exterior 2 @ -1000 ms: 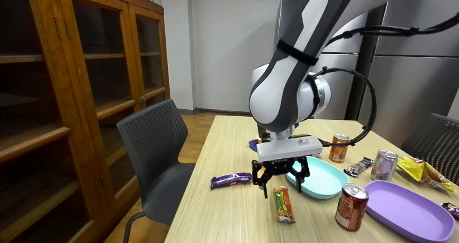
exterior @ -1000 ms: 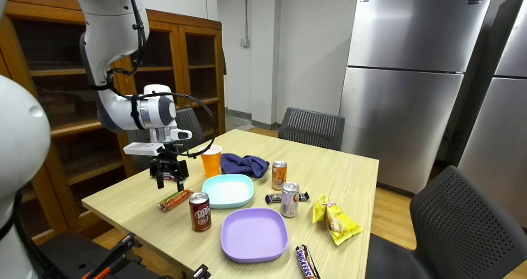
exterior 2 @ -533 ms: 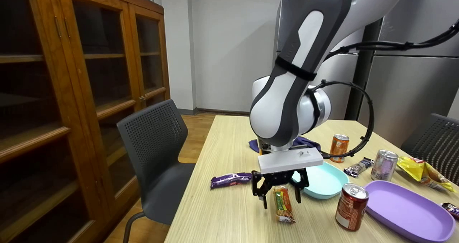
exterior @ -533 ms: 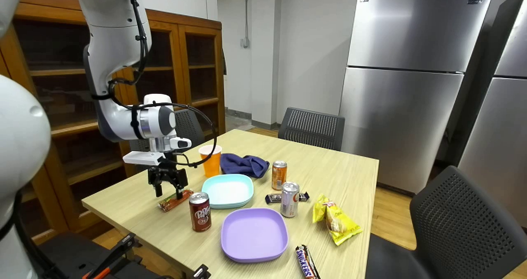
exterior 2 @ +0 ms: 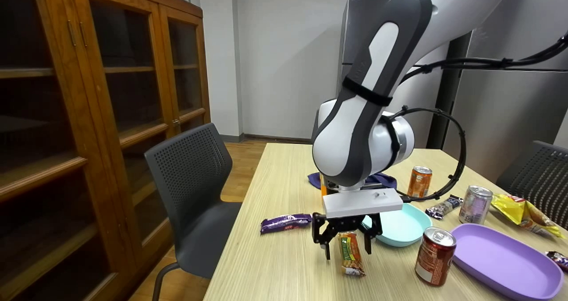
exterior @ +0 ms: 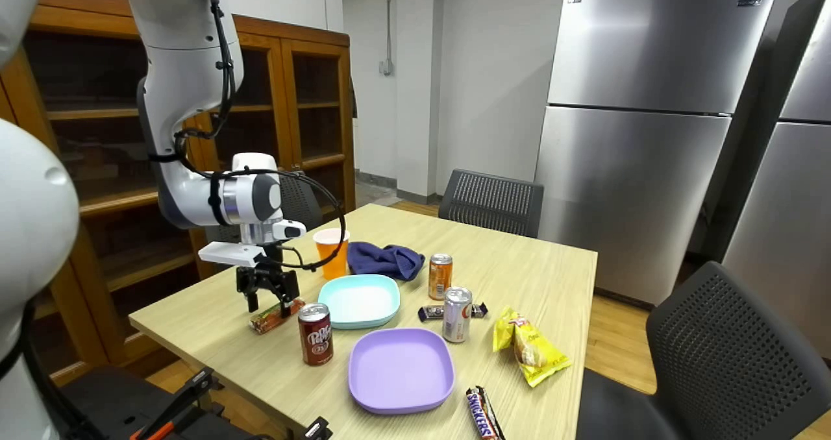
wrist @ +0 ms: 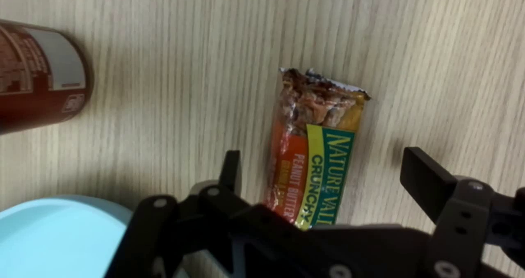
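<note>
My gripper (wrist: 322, 157) stands open, pointing down, low over a granola bar with a green, yellow and red wrapper (wrist: 313, 146). One finger is on each side of the bar, and table shows between bar and fingers in the wrist view. The gripper's body hides the bar's near end there. In both exterior views the gripper (exterior 2: 348, 252) straddles the granola bar (exterior 2: 350, 259), which lies flat on the table. Whether the fingertips touch the tabletop I cannot tell. A dark red soda can (exterior: 316, 339) stands upright beside the bar, and a turquoise plate (exterior: 359, 300) sits close by.
An orange cup (exterior: 332, 261) and blue cloth (exterior: 386, 261) lie behind the turquoise plate. Around a purple plate (exterior: 401, 372) are an orange can (exterior: 440, 278), silver can (exterior: 457, 317), yellow bag (exterior: 529, 349) and Snickers bar (exterior: 482, 414). A purple-wrapped bar (exterior 2: 286, 223) lies near the table edge.
My gripper has come down over the granola bar. Its fingers have stayed apart, and the objects on the table have not moved.
</note>
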Available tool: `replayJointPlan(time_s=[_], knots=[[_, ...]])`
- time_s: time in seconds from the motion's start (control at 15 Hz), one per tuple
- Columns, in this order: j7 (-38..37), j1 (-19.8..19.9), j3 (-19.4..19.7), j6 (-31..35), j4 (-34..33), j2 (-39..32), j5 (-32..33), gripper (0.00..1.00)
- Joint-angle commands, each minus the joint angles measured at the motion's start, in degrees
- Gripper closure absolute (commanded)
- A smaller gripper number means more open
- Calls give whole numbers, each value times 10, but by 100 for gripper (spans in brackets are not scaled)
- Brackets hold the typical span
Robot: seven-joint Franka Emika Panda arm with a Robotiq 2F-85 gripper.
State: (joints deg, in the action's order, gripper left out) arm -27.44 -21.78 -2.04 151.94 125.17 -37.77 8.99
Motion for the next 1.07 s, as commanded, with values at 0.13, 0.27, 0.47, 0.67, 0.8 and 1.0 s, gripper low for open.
replayJointPlan(time_s=[0.13, 0.27, 0.47, 0.67, 0.8, 1.0], knots=[[36, 8, 1, 24, 19, 11, -28, 25], [41, 10, 1, 25, 19, 10, -34, 34], [44, 9, 1, 26, 20, 10, -39, 58], [44, 8, 3, 28, 23, 12, -40, 81], [47, 11, 1, 28, 25, 16, -41, 82], [41, -2, 9, 15, 37, 43, -32, 83]])
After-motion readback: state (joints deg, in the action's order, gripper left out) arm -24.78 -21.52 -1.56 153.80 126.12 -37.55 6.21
